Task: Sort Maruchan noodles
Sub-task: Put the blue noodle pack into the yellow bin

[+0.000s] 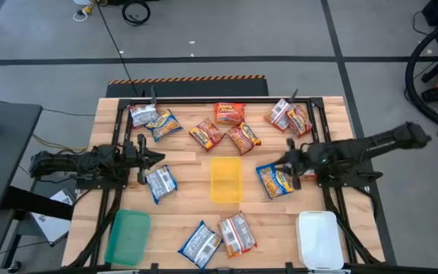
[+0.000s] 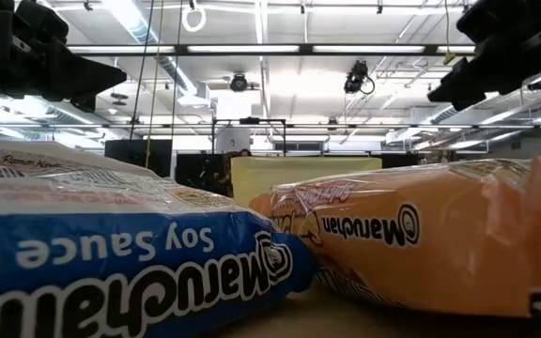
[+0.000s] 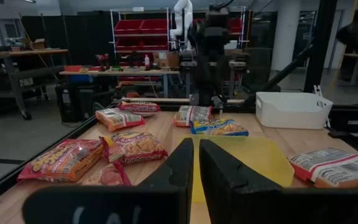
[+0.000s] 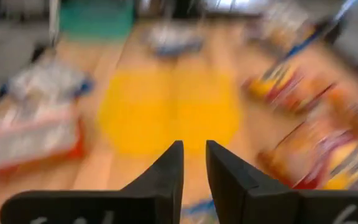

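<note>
Several Maruchan packets lie flat on the wooden table: orange ones [image 1: 230,113] and silver-white ones [image 1: 144,114] along the far part, a silver-blue one [image 1: 160,183] at the left, a blue-and-yellow one [image 1: 274,180] at the right, and two [image 1: 200,243] [image 1: 236,233] at the near edge. My left gripper [image 1: 154,157] hangs above the table just beyond the silver-blue packet, its fingers [image 3: 196,168] together and empty. My right gripper [image 1: 281,162] hangs above the far end of the blue-and-yellow packet, its fingers [image 4: 194,168] nearly together and empty.
A yellow tray [image 1: 226,180] lies at the table's middle between the two grippers. A green tray [image 1: 128,236] is at the near left corner and a white tray [image 1: 319,240] at the near right corner. A black frame [image 1: 204,100] runs along the far edge.
</note>
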Tool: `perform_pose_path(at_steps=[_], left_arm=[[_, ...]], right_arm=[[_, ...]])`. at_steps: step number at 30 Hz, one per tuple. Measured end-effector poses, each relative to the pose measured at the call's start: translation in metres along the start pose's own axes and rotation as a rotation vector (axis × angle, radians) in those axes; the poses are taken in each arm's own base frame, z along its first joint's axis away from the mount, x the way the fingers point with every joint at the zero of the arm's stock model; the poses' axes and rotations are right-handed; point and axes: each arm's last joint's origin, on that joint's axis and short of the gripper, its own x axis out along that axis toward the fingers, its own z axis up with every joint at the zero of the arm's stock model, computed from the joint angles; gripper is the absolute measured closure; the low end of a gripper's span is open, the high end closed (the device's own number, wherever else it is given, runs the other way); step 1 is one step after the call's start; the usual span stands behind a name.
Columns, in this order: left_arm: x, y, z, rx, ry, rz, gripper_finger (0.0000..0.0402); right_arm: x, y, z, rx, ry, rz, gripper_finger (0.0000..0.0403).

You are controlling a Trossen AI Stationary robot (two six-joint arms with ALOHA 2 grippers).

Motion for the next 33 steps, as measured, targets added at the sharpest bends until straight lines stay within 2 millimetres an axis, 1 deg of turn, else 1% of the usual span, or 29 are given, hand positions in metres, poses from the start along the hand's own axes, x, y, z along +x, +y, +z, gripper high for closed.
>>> perform_pose_path(at_steps=[3,6,11,15,18,21,24,29,31,33], left_arm=[[0.0,0.0,0.0,0.0,0.0,0.0,0.0369],[0.0,0.0,0.0,0.0,-0.001,0.0,0.0369],[0.0,0.0,0.0,0.0,0.0,0.0,0.0369],[0.0,0.0,0.0,0.0,-0.001,0.0,0.0369],[0.0,0.0,0.0,0.0,0.0,0.0,0.0369],[0.0,0.0,0.0,0.0,0.0,0.0,0.0369],[0.0,0.0,0.0,0.0,-0.001,0.0,0.0369],[0.0,0.0,0.0,0.0,0.0,0.0,0.0369],[0.0,0.0,0.0,0.0,0.0,0.0,0.0369],[0.0,0.0,0.0,0.0,-0.001,0.0,0.0369]], right_arm=[[0.01,0.019,0.011,0.003,0.182,0.019,0.0314],[0.023,0.044,0.018,-0.05,0.321,0.045,0.0303],[0.042,0.087,0.027,-0.101,0.514,-0.063,0.03],[0.058,0.112,0.018,-0.132,0.717,-0.182,0.0297],[0.071,0.126,0.007,-0.164,0.835,-0.224,0.0286],[0.082,0.136,-0.003,-0.197,0.914,-0.252,0.0264],[0.089,0.141,-0.009,-0.247,0.975,-0.288,0.0233],[0.096,0.141,-0.017,-0.338,0.981,-0.37,0.0181],[0.1,0.141,-0.022,-0.359,0.993,-0.385,0.0173],[0.103,0.141,-0.027,-0.383,1.007,-0.392,0.0175]])
